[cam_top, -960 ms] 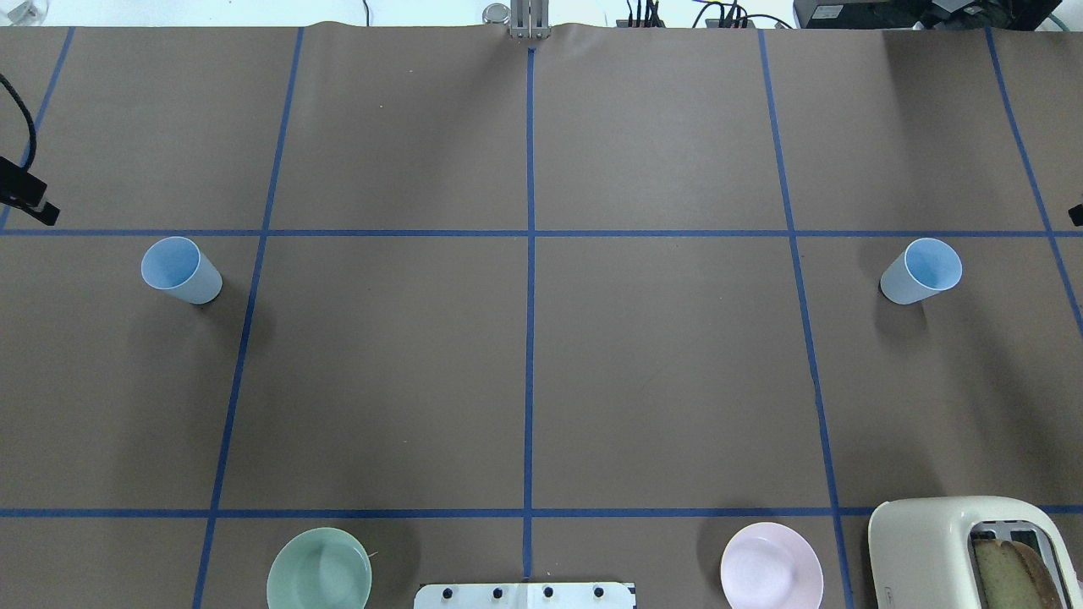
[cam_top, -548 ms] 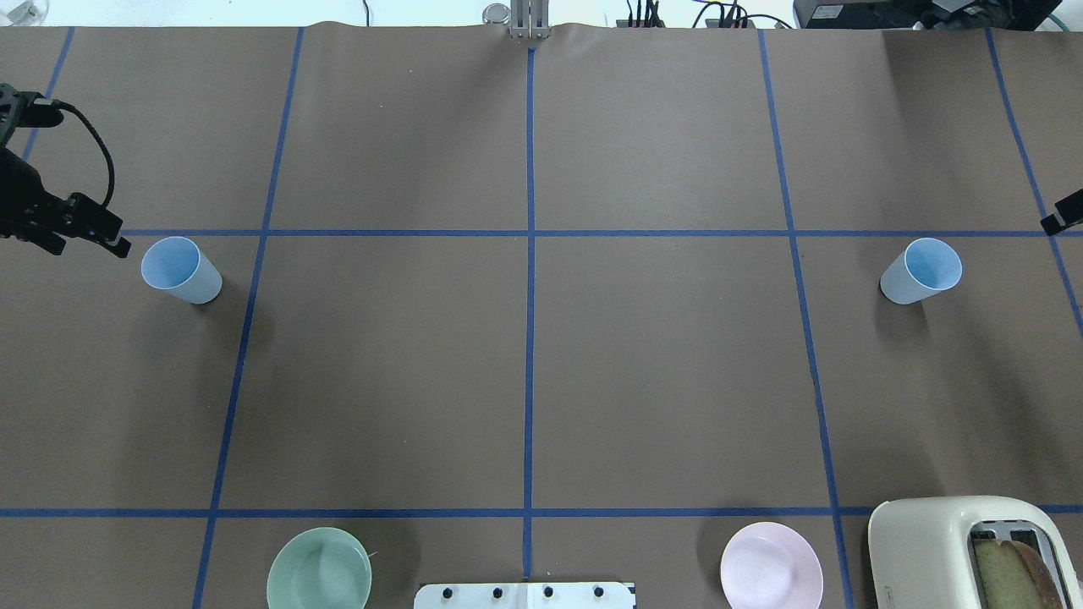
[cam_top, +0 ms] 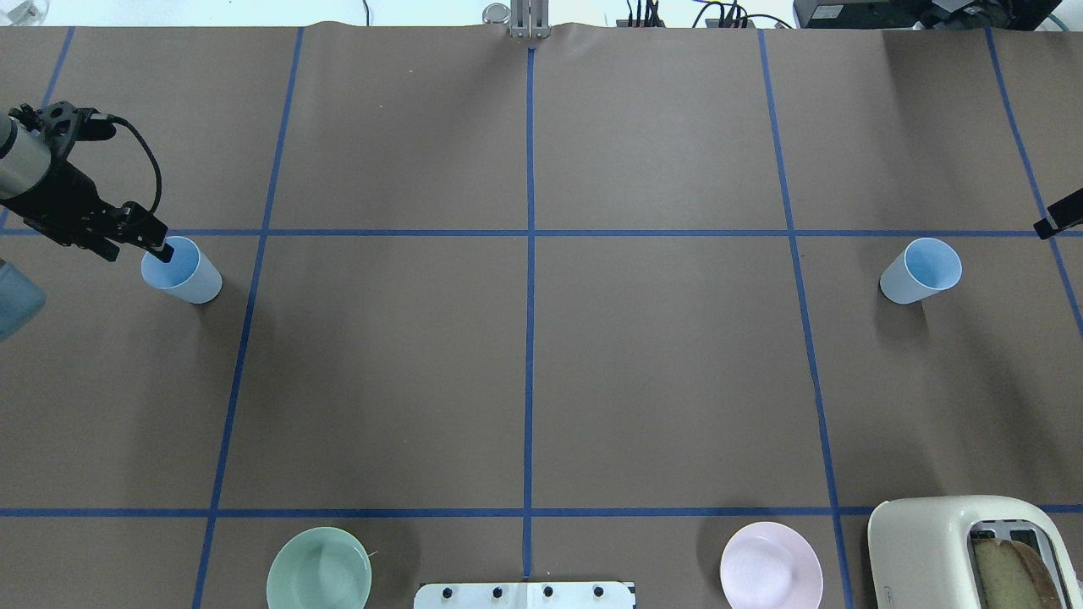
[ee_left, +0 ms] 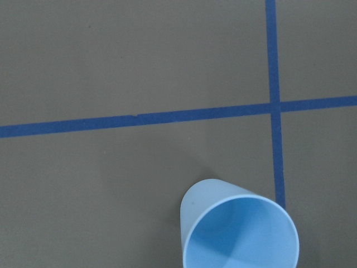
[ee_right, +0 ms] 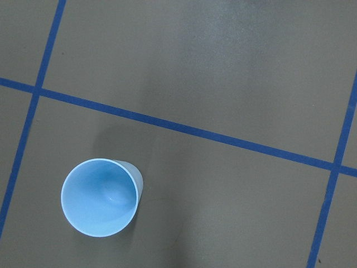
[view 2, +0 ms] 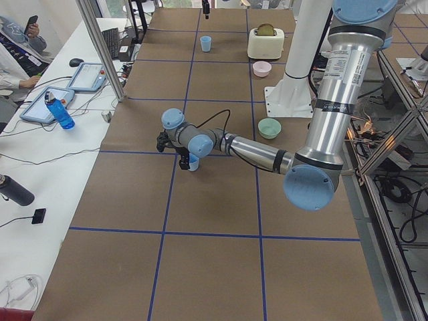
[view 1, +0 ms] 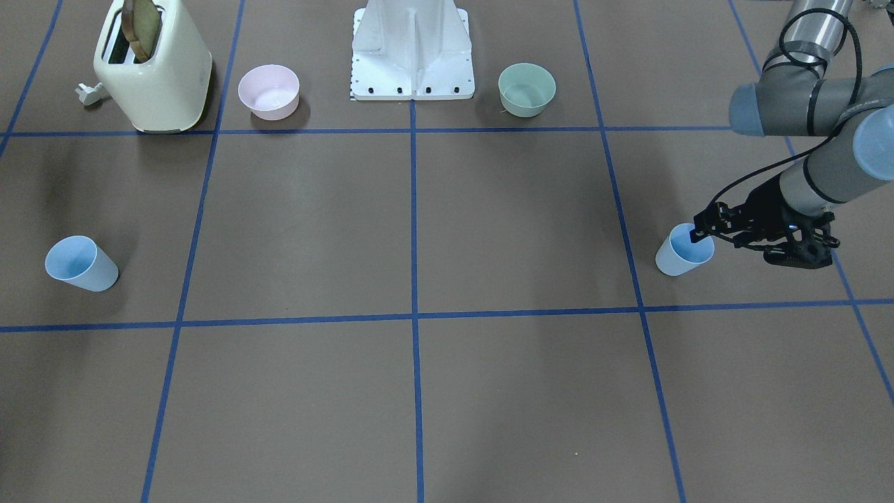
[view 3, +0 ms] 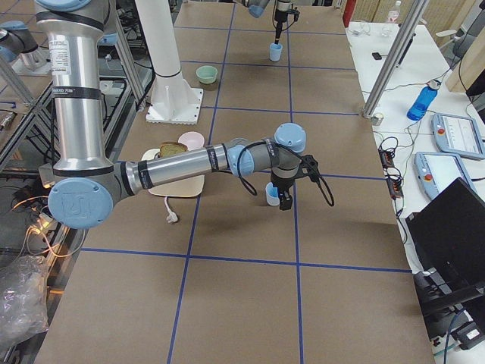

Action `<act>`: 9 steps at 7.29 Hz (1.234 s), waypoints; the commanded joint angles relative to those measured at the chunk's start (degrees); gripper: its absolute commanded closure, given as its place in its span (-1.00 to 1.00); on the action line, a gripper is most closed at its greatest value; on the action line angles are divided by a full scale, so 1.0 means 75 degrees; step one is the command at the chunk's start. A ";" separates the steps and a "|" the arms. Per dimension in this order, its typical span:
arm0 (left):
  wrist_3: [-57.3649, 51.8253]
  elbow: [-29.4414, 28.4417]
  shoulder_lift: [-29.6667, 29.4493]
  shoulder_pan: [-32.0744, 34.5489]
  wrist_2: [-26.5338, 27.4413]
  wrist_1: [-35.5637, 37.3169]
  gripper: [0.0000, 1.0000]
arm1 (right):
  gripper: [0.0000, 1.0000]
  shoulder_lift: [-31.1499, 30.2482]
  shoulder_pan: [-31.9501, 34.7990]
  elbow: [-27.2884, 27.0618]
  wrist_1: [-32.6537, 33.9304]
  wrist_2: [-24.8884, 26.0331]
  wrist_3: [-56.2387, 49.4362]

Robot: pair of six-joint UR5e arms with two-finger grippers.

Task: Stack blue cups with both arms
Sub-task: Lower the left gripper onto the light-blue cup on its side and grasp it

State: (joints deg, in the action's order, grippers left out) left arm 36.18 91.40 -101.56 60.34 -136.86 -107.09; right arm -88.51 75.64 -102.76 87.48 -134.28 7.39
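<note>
Two light-blue cups stand upright on the brown table. The left cup is at the far left and also shows in the front view and the left wrist view. My left gripper is open, with one fingertip at the cup's rim and the other outside the cup. The right cup stands free at the far right and fills the lower left of the right wrist view. Only a tip of my right gripper shows, beside that cup; I cannot tell its state.
A cream toaster holding bread, a pink bowl, a pale green bowl and the white base plate sit along the near edge. Blue tape lines grid the table.
My left gripper has come in from the left edge and reached the left cup's rim. The right gripper's tip has edged in at the right border. Both cups stand as before.
</note>
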 commanded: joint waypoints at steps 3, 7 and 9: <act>0.0027 -0.0093 -0.0029 -0.0380 0.0002 -0.0018 -0.33 | -0.88 0.0000 -0.0019 0.0002 -0.0004 -0.0003 0.0011; -0.0031 -0.0047 -0.0029 -0.0393 -0.0068 -0.0135 1.00 | -0.88 0.0000 -0.0054 0.0002 -0.0004 -0.0014 0.0011; 0.0016 -0.0035 -0.0169 -0.0393 -0.0068 -0.0100 1.00 | -0.87 0.0000 -0.0066 0.0002 -0.0004 -0.0014 0.0011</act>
State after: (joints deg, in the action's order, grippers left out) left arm 36.14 91.08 -102.35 57.40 -137.32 -107.88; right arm -88.51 75.21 -102.74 87.45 -134.38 7.47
